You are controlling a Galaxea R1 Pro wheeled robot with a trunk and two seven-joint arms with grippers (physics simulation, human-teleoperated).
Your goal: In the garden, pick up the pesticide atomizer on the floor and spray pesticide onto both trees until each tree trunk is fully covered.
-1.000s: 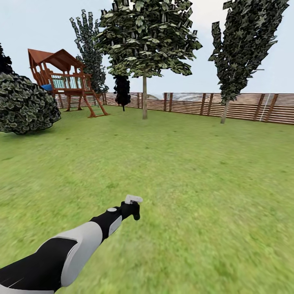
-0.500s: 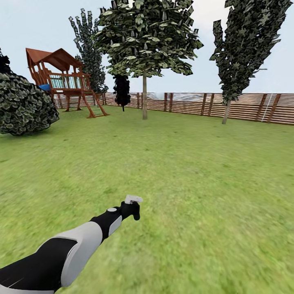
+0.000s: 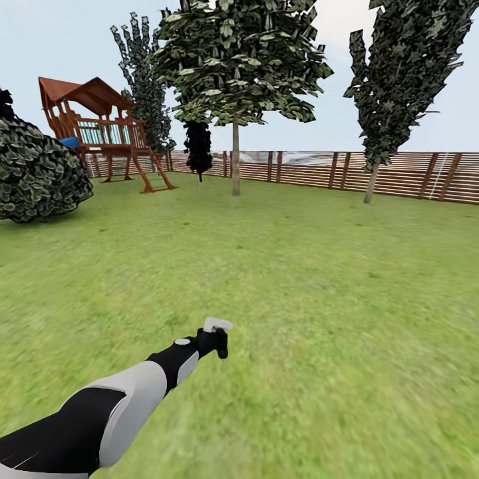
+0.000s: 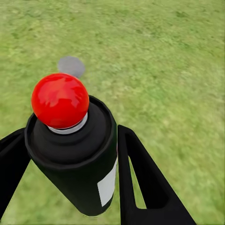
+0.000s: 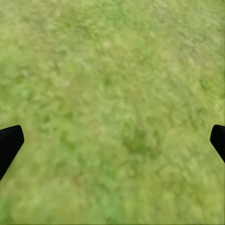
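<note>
Reaching out from the lower left of the head view, the left arm ends in the left hand (image 3: 214,340), which sits low and just left of centre above the lawn (image 3: 319,279). The left wrist view shows it clamped on the pesticide atomizer (image 4: 77,154): a black finger (image 4: 140,183) presses each side of the dark bottle, whose white label faces the lower centre of that frame and whose red ball top sits in its upper left part. A small grey disc (image 4: 71,66) lies on the grass beyond the bottle.

In the head view's upper centre a tree (image 3: 236,60) with a broad leafy crown rises on a thin pale trunk (image 3: 235,159) before the brown slat fence (image 3: 319,168). A darker, narrower tree (image 3: 406,73) stands at upper right. A wooden play tower (image 3: 100,130) and a round bush (image 3: 36,169) occupy the upper left.

The right hand (image 5: 112,140) hangs over bare grass with its two black fingertips (image 5: 9,143) at opposite edges of the right wrist view, spread wide apart.
</note>
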